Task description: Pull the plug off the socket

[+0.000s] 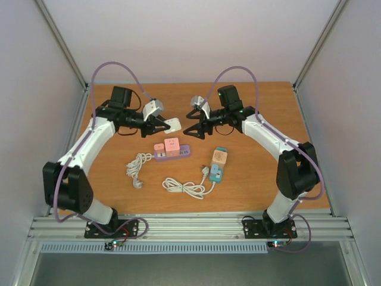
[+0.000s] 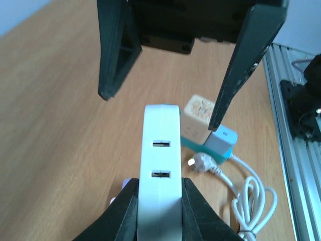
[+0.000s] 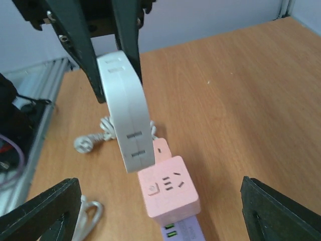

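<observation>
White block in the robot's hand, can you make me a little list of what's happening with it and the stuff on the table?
held thing: white socket block, lifted above the table
holder: left gripper, shut on its broad sides
other arm: right gripper, open, facing the block's free end, no contact seen
table, middle: purple power strip with pink cubes on it
table, right: teal strip with a beige cube
cables: two loose white cords coiled on the wood

Both arms are reached forward and bent inward, wrists turned toward each other. The left gripper (image 1: 165,126) is clamped on a white socket block (image 1: 174,124) between its jaws; the right gripper (image 1: 193,132) is held with jaws spread wide.
</observation>
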{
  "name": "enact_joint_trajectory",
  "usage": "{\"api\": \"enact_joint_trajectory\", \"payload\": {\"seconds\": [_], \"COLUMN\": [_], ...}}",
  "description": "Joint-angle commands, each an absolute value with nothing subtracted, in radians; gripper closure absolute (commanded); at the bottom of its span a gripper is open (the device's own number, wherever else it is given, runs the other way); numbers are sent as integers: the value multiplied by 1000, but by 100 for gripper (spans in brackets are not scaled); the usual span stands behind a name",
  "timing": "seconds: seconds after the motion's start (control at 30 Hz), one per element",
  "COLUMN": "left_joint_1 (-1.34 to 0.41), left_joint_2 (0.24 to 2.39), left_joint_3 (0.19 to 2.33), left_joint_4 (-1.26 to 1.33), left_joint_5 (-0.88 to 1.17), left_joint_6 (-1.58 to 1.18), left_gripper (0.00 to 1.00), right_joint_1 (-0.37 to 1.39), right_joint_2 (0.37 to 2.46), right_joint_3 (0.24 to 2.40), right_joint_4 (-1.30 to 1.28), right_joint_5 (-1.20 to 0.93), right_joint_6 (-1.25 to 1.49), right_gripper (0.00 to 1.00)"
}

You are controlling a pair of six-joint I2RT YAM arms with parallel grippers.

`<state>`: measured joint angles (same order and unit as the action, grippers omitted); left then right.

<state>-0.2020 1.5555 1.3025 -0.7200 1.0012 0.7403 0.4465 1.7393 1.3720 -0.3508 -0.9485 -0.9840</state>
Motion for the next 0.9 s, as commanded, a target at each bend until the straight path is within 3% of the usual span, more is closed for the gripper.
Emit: {"api": "enact_joint_trajectory", "payload": {"seconds": [0.0, 0.17, 0.4, 0.87], "left_joint_1": [-192, -189, -189, -229], "left_joint_2": [1411, 1312, 1285, 1156], "left_joint_3": [1275, 1235, 1301, 1175], "left_joint_4": [-555, -351, -367, -179], "left_joint_5": [1065, 1003, 951, 922], "left_joint_6": [537, 267, 97, -74], "left_gripper": [99, 99, 99, 99], "right_joint_1": [443, 442, 440, 462], "right_joint_2": [1646, 1598, 1624, 1537], "right_joint_3": [1391, 1444, 1568, 1364], "right_joint_4": [-371, -378, -498, 43], "right_joint_5": [-1013, -1005, -1134, -1285], "right_joint_6": [-732, -419, -102, 596], "right_gripper": [12, 12, 13, 9]}}
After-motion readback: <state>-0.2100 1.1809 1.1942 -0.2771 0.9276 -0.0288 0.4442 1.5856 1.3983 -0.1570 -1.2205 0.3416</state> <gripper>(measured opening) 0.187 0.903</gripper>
